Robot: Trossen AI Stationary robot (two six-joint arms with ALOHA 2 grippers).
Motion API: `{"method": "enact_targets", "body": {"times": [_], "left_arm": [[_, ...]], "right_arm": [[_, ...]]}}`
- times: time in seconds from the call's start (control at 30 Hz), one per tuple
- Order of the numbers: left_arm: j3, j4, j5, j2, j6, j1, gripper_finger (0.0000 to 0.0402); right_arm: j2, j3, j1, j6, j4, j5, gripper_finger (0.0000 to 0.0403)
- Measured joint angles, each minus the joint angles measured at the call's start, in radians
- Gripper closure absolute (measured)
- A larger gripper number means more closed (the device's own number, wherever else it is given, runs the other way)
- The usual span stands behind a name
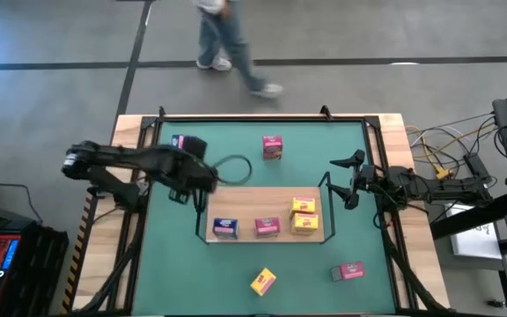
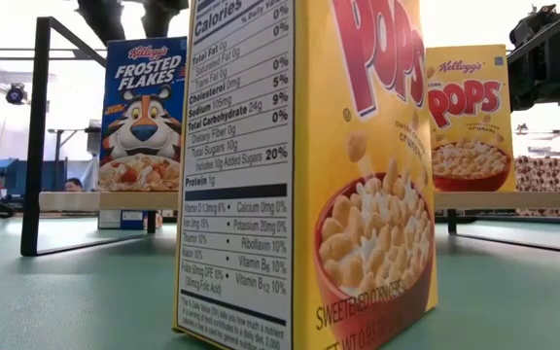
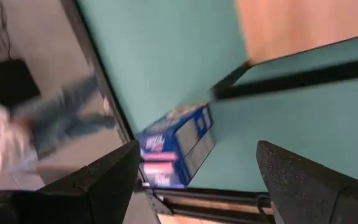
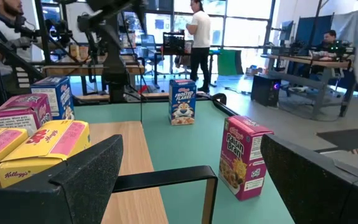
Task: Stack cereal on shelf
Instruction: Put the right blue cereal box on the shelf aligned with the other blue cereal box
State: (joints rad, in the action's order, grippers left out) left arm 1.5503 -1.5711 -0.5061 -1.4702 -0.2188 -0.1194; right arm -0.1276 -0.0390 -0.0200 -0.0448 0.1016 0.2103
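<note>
Looking across the green table (image 1: 236,264) from the near edge, two cereal boxes are not on the shelf yet. A yellow box (image 1: 263,282) lies at a slant close to the near edge, and a pink box (image 1: 349,271) lies flat a bit to its right.

Next comes the shelf (image 1: 253,201), a pale wood board with thin black rails. It holds a blue box (image 1: 225,228) on the left, a pink box on the shelf (image 1: 267,226) in the middle, and two yellow boxes (image 1: 304,216) close together on the right, one behind the other. So four boxes look put away.

Beside the shelf are the arms. The right gripper (image 1: 349,182) hangs just off the shelf's right end with its fingers wide open, holding nothing. The left gripper (image 1: 202,173) is just past the shelf's far left corner. Its fingers (image 3: 107,180) are spread apart, and nothing sits between them.

Farther back, near the far left corner of the table, a second blue box (image 3: 176,146) lies on the green top, right ahead of the left gripper. It looks like the next one to be picked up. A third pink box (image 1: 273,147) stands alone near the far edge.

That leaves four boxes off the shelf, so I think the job is about half done. Beyond the table, a person (image 1: 227,44) walks by.
</note>
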Motion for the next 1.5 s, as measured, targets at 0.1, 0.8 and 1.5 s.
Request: {"method": "enact_targets", "body": {"times": [0.1, 0.8, 1.5], "left_arm": [[-0.047, -0.002, -0.001, 0.058, 0.032, 0.075, 0.0099], [-0.124, 0.149, -0.146, 0.081, 0.549, 0.368, 0.0099], [-0.124, 0.170, -0.228, 0.061, 0.901, 0.386, 0.0099]], "right_arm": [[0.000, 0.000, 0.000, 0.000, 0.000, 0.000, 0.0033], [0.000, 0.000, 0.000, 0.000, 0.000, 0.000, 0.0033], [0.000, 0.000, 0.000, 0.000, 0.000, 0.000, 0.0033]]}}
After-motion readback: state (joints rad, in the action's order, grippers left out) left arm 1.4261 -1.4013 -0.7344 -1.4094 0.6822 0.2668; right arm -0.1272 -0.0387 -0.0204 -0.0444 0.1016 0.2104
